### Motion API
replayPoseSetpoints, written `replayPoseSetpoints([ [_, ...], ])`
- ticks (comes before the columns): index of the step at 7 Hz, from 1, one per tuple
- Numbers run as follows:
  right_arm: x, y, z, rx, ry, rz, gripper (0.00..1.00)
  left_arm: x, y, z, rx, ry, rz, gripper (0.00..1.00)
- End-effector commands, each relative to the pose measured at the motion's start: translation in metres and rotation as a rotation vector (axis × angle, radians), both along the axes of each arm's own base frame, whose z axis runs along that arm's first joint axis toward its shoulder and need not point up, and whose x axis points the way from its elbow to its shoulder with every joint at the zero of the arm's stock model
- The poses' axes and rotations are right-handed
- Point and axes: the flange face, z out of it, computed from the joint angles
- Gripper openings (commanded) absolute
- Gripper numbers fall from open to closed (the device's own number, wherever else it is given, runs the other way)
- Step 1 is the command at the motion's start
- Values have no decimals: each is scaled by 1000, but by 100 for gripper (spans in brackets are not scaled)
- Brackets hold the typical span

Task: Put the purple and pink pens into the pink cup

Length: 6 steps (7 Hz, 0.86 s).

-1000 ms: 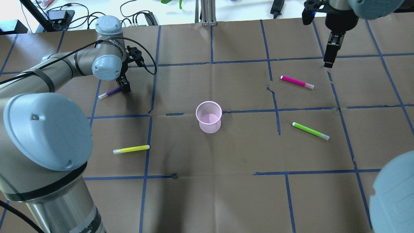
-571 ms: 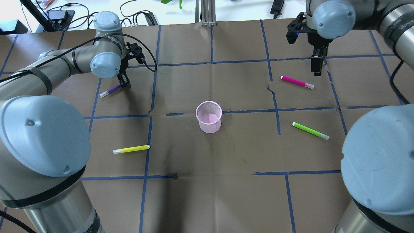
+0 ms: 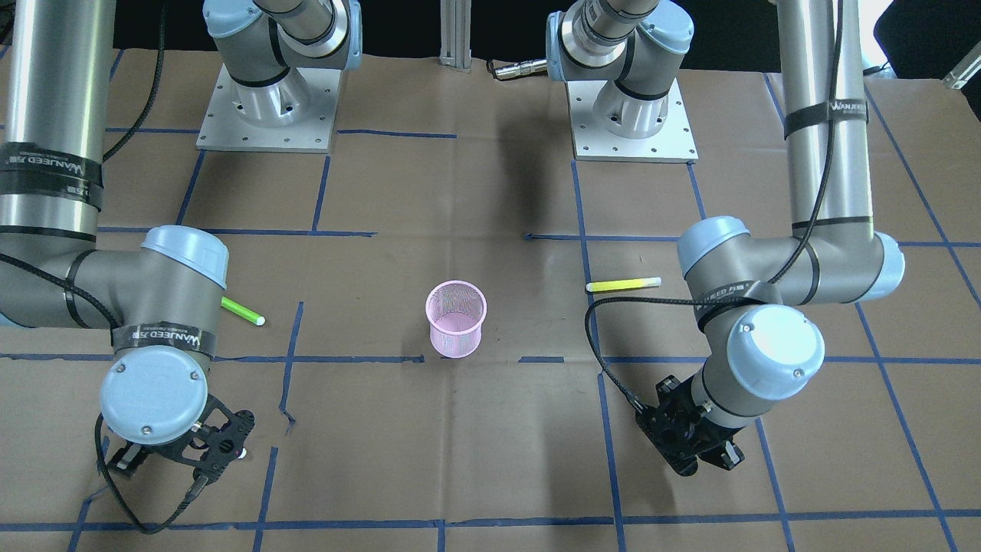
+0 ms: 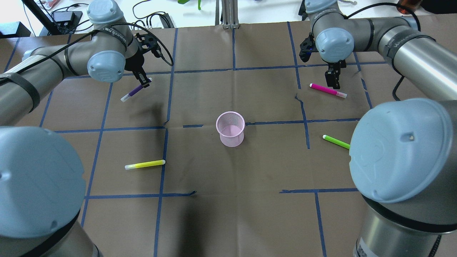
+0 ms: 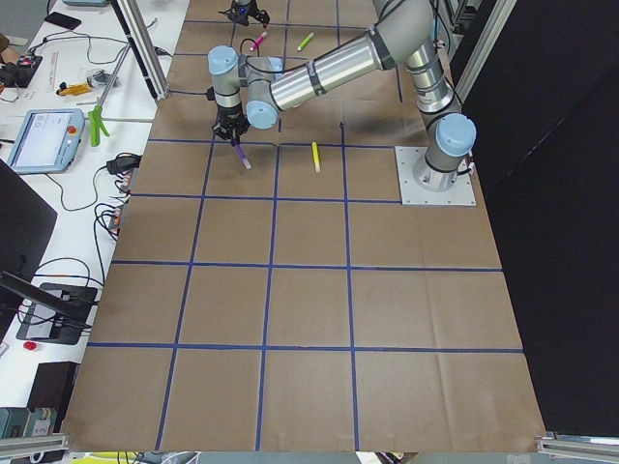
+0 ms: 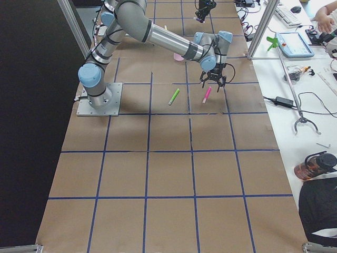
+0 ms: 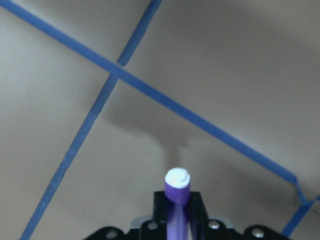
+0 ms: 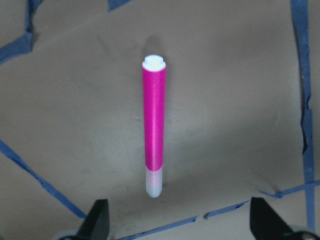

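At ten o'clock from the pink cup [image 4: 231,129], the left tool [image 4: 145,83] is hoisting the gripped purple pen [image 4: 134,92]; at two o'clock, the right tool [image 4: 334,84], jaws spread, is dropping over the pink pen [image 4: 327,90]. Both pickups are progressing.

The left arm [image 4: 53,67] reaches over the far left part of the counter [image 4: 228,214], forearm close to level, wrist bent so the left gripper [image 4: 144,82] points down. Its jaws are closed on one end of the purple pen [image 4: 134,91], which hangs slanted from them, clear of the counter. The right arm [image 4: 403,43] is posed much the same on the far right: forearm close to level, wrist turned down, the right gripper [image 4: 335,85] aimed at the counter and hovering above it. Its jaws stand wide apart, the fingertips [image 8: 98,220] showing at the lower corners of the right wrist view
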Motion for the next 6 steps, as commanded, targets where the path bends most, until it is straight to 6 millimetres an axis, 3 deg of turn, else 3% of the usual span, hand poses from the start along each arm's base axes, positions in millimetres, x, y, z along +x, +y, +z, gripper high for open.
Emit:
replayPoseSetpoints([
  [1, 20, -2, -31, 9, 21, 33, 100, -74, 74, 65, -78, 112, -82, 0],
  [2, 23, -2, -46, 30, 15, 37, 100, -95, 108, 86, -90, 142, -27, 0],
  [3, 22, -2, -53, 38, 20, 37, 100, -110, 129, 108, -97, 262, 29, 0],
  [4, 22, -2, -52, 38, 20, 37, 100, -126, 141, 125, -125, 300, 57, 0],
  [5, 23, -3, -51, 36, 18, 40, 100, -155, 150, 131, -181, 325, 12, 0],
  [6, 20, -3, -51, 41, 20, 46, 83, -172, 162, 139, -234, 369, 77, 0],
])
